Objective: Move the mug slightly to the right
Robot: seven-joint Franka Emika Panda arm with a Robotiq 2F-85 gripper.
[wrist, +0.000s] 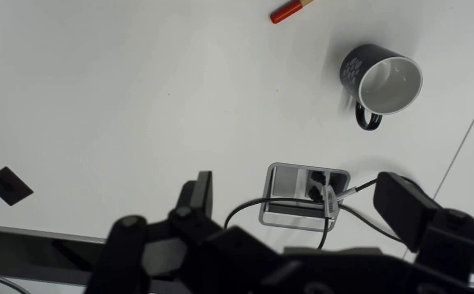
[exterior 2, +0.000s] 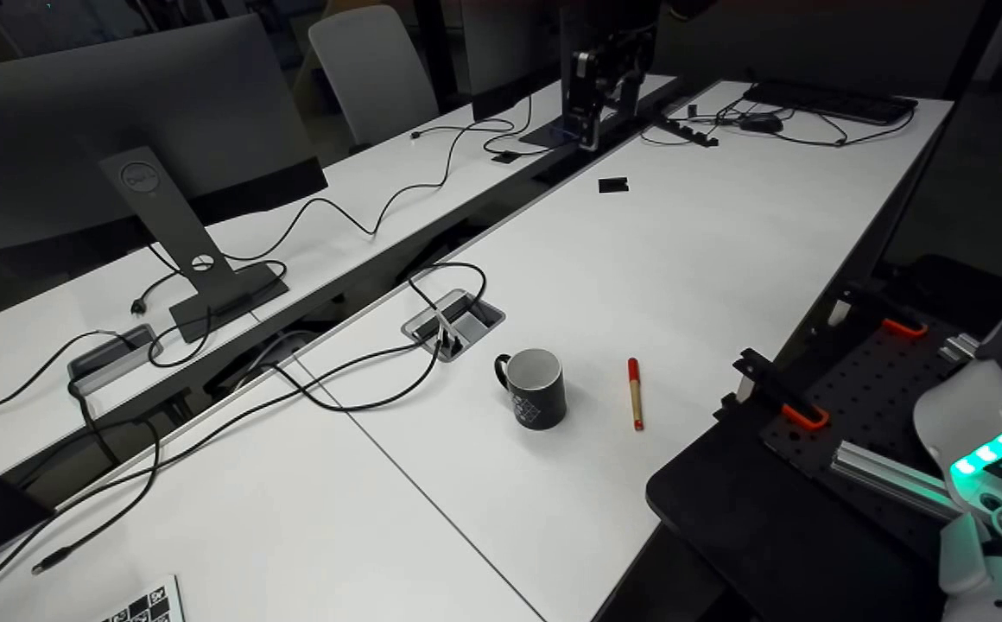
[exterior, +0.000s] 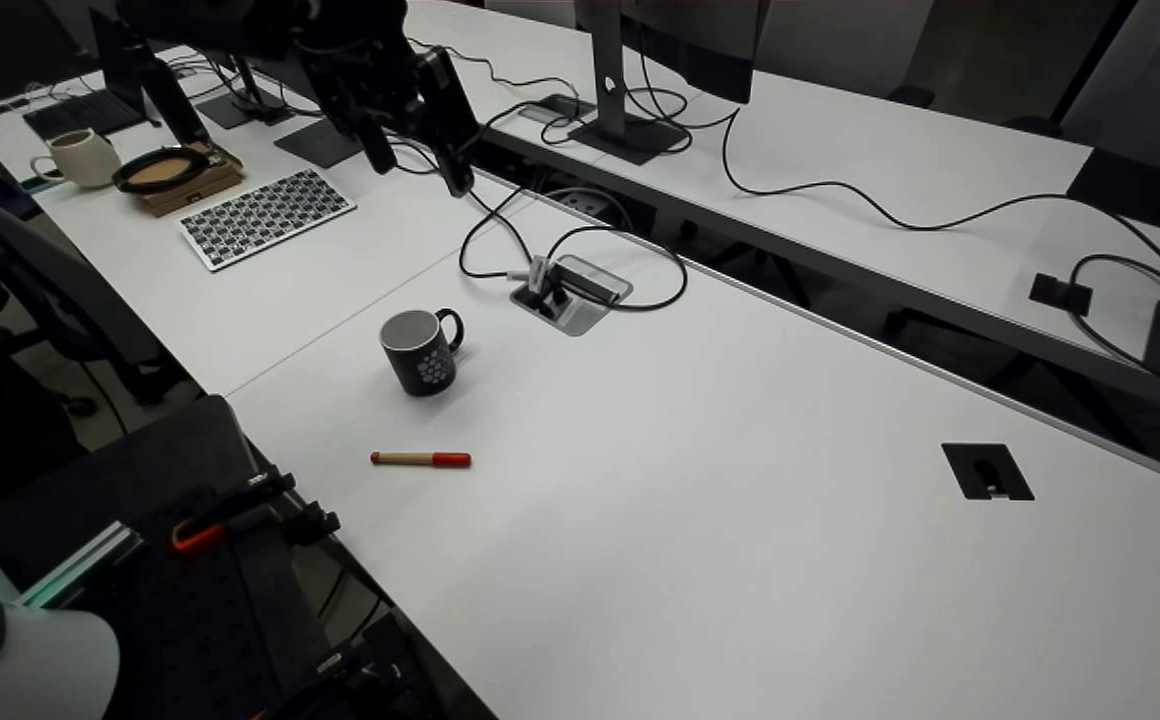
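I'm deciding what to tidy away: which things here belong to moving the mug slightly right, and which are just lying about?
For the job:
dark mug, standing upright
gripper, open, apart from the mug

Just lying about, among others:
red-and-tan marker, by its look
keyboard
pale mug
brown box

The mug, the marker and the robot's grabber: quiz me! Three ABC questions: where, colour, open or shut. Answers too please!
1. In the wrist view, where is the mug compared with the socket box?
A) lower left
B) upper right
C) straight below

2. What colour are both ends of the marker?
A) red
B) blue
C) green

3. How is the gripper?
A) shut on the mug
B) shut, holding nothing
C) open

1 B: it sits higher and further right.
2 A: both exterior views show red.
3 C: wrist view shows its fingers wide apart.
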